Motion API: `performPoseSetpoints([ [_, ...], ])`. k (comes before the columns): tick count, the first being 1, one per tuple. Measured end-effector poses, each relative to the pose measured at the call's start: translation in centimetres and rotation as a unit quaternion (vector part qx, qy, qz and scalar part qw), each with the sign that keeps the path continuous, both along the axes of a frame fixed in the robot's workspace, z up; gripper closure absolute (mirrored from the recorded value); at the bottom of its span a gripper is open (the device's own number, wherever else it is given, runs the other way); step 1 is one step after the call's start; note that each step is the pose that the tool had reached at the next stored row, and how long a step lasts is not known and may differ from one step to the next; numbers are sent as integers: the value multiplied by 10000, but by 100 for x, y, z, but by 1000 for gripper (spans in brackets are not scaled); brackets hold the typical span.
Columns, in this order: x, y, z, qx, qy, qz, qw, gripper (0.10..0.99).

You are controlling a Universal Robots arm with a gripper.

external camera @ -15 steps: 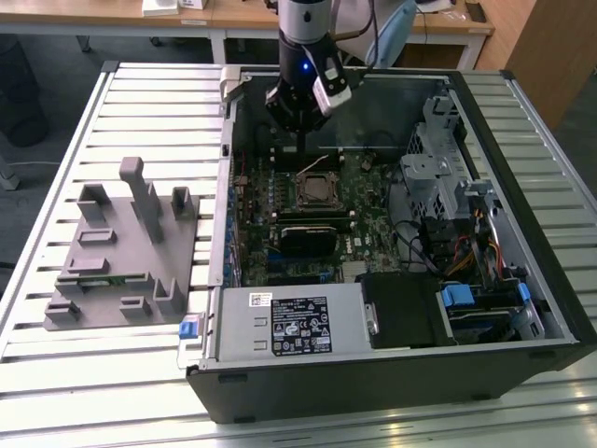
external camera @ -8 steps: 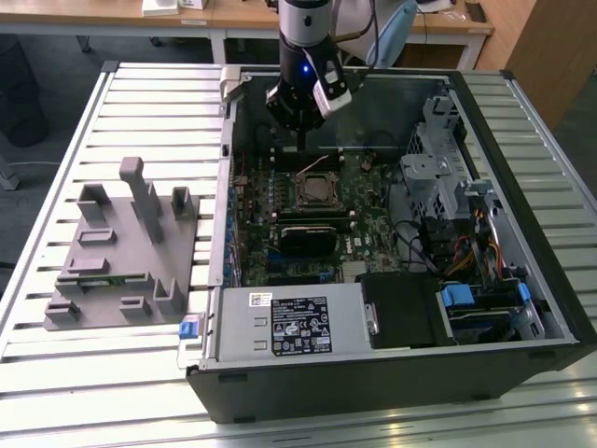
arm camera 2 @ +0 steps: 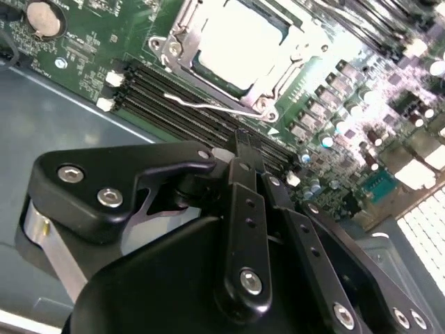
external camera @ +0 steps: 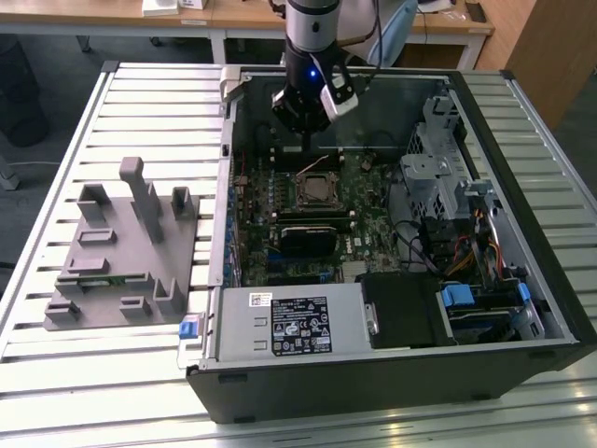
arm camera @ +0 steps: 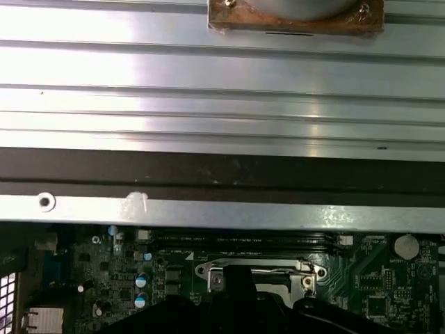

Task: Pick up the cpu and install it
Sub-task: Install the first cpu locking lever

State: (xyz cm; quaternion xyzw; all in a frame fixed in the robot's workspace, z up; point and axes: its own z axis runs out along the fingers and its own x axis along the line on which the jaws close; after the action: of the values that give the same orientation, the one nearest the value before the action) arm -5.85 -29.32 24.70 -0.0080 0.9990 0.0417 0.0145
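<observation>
One cpu (arm camera 2: 240, 38) is sitting inside the one metal-framed socket (arm camera 2: 174, 50) on the motherboard (arm camera 2: 83, 62), partly cut off in the second wrist view. The single gripper (arm camera 2: 242, 140) is hovering near it, clenched on nothing.

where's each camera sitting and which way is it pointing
Exterior view: off the arm, high, looking down into the open computer case; arm and gripper show above the motherboard.
Second wrist view: on the arm, looking past the gripper onto motherboard and cpu.
First wrist view: on the arm, past the gripper toward case wall and table.
Shared: gripper and socket frame.
</observation>
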Motion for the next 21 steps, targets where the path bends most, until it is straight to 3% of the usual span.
performPoseSetpoints([
  [13,130,2,-121,-3,0,154,9999,980],
  [21,171,38,-167,-3,1,155,9999,980],
])
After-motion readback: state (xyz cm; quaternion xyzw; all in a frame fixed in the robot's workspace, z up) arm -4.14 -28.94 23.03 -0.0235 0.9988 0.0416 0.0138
